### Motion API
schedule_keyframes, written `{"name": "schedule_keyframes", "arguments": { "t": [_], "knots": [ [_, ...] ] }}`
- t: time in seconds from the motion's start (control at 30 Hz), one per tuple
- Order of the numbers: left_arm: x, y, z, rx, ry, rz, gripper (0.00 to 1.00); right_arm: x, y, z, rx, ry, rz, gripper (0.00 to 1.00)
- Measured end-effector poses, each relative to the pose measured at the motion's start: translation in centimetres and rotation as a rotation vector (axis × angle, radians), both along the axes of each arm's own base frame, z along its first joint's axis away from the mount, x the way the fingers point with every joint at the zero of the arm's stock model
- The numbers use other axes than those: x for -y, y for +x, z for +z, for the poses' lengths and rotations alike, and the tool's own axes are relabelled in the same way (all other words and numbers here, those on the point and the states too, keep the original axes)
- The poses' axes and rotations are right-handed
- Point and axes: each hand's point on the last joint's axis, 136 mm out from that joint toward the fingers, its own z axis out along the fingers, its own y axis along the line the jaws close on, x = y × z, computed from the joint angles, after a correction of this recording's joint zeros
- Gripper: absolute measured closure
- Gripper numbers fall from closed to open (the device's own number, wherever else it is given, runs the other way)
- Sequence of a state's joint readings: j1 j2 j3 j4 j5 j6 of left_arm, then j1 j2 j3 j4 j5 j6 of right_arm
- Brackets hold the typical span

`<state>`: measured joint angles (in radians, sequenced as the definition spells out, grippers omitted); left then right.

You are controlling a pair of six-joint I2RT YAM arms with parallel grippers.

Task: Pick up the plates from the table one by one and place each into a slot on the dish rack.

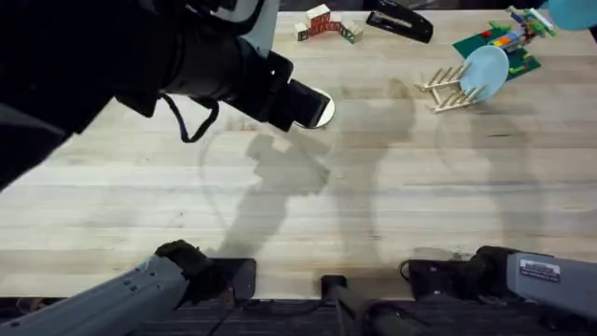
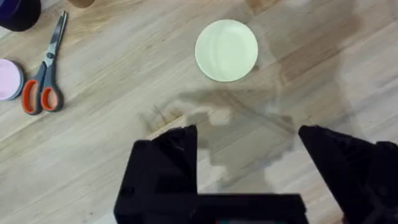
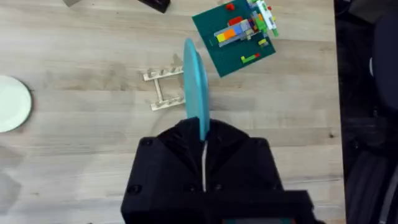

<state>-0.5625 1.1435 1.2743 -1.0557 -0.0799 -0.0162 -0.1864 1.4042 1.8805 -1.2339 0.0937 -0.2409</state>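
the right gripper [image 3: 204, 134] is pinched on the rim of the teal plate [image 3: 196, 81], holding it edge-on and upright, probably so it can drop straight between the pegs rather than land flat on them. in the right wrist view the plate is held high, up and to the right of the dish rack [image 3: 163, 89], whose pegs show just beside it; the plate's lower edge does not touch the rack yet. seen from overhead, the held teal plate is at the top right corner, clear of the rack [image 1: 448, 89]; another, light blue plate is in the rack.

the left gripper [image 2: 249, 140] has its fingers spread wide and holds nothing. it hovers over bare table [image 1: 392, 196], with the cream-yellow plate [image 2: 226, 50] lying flat a little ahead of it, well apart from the rack.

open room: the rack sits close to the baseplate and its toy bricks [image 3: 239, 28], so that side is tight for the right arm; the side of the rack toward the cream-yellow plate is bare wood. scissors [image 2: 43, 68] and a pink dish [image 2: 9, 79] lie on that plate's far side from the rack, well clear of it, so the left fingers should have free space around its rim.
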Motion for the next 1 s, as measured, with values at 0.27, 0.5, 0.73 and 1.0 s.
{"name": "schedule_keyframes", "arguments": {
  "t": [0.27, 0.5, 0.73, 1.0],
  "knots": [
    [0.0, 0.0, 0.0, 0.000, 0.000, 0.000, 0.008, 0.1, 0.3, -0.5, -0.019, -0.001, 0.005, 0.972],
    [0.0, -0.1, -0.1, -0.003, 0.002, 0.000, 0.008, -0.7, -0.2, -1.4, -0.065, 0.024, 0.042, 0.972],
    [0.0, -0.1, -0.1, -0.004, 0.002, 0.000, 0.008, -0.6, 2.0, -4.5, -0.158, 0.058, 0.072, 0.972],
    [0.0, -0.1, -0.2, -0.007, 0.004, 0.000, 0.008, 0.1, 4.3, -8.8, -0.277, 0.080, 0.081, 0.972]
  ]
}}
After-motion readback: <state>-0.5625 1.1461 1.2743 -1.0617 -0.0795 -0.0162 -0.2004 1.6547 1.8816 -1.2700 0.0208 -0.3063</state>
